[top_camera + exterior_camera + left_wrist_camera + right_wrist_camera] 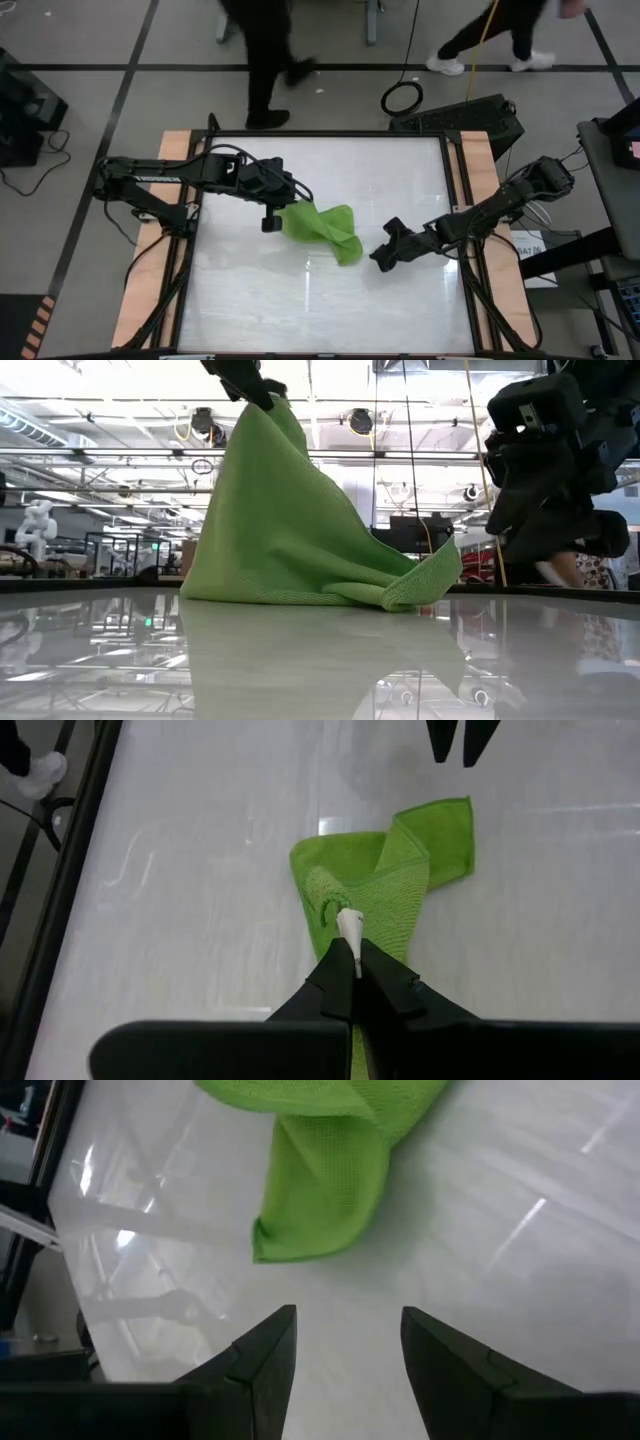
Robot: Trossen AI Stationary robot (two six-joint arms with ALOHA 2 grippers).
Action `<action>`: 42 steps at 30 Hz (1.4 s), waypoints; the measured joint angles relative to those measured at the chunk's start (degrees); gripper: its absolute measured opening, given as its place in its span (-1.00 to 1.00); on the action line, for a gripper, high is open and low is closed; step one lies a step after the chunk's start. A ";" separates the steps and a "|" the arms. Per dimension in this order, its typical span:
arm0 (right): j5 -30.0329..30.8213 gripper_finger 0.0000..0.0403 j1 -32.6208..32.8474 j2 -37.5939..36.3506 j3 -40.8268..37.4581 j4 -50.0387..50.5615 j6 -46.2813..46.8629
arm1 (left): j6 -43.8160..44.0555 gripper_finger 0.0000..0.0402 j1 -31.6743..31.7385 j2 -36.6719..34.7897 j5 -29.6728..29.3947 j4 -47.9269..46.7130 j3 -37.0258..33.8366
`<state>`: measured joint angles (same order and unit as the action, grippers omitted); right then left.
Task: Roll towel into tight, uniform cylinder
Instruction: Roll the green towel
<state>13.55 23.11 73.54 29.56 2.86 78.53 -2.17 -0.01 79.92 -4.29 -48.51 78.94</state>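
A: Starting from the left edge of the glossy white tabletop (250, 290), we see the left arm reaching in over it, and its left claw (271, 222) sits a little left of the middle of the surface. What do we make of its fingers?

B: We read them as pinched together on a corner of the small lime-green soft cloth towel (325, 232). In the left wrist view the two dark fingers meet with green fabric and a small white tag (350, 926) caught between them. In the low view that same corner is lifted high, so the towel (290, 530) hangs in a tent shape from the left claw (262, 398).

A: And the rest of the cloth?

B: Its lower edge lies on the tabletop near the centre, trailing toward the right edge. The far end is folded over on itself into a flap, which we can see with its tip curling up off the surface in the low view and, from the other side, in the right wrist view, where the towel (325, 1180) shows a doubled fold with a rounded corner.

A: Moving right, then, the right claw (384, 257)?

B: It is just beside the towel's trailing end, toward the right edge of the tabletop, and apart from the fabric. In the right wrist view we see its two dark fingers (262, 1360) spread with bare white surface between them, holding nothing.

A: Beyond the far edge we see people's legs on the floor.
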 joint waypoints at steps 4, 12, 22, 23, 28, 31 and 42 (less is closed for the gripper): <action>0.43 -0.15 -0.60 1.32 0.00 -1.78 0.06 | 0.00 -0.98 -0.02 0.00 0.00 0.04 0.01; -0.12 0.03 -1.37 9.00 0.04 -11.34 5.69 | 0.10 -0.98 0.00 0.00 0.00 0.19 0.02; 1.46 0.10 -1.40 11.86 0.02 -23.81 6.09 | 0.31 -0.98 0.00 0.00 0.00 0.09 0.02; 1.60 0.10 -1.40 11.26 0.02 -23.85 5.66 | 0.31 -0.98 -0.02 0.00 0.00 0.07 0.02; 2.64 0.10 -1.71 9.42 0.04 -19.20 6.62 | 0.31 -0.98 0.00 0.00 0.00 0.15 0.02; 0.86 0.10 -1.77 9.44 0.02 -15.83 7.67 | 0.31 -0.98 -0.02 0.00 0.00 0.20 0.02; 0.21 0.10 -3.62 10.08 0.00 -18.06 8.12 | 0.23 -0.98 0.00 0.00 0.00 0.20 0.02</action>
<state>13.76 19.49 83.62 29.56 -15.20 86.65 -1.94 -0.01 79.92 -4.29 -48.31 78.96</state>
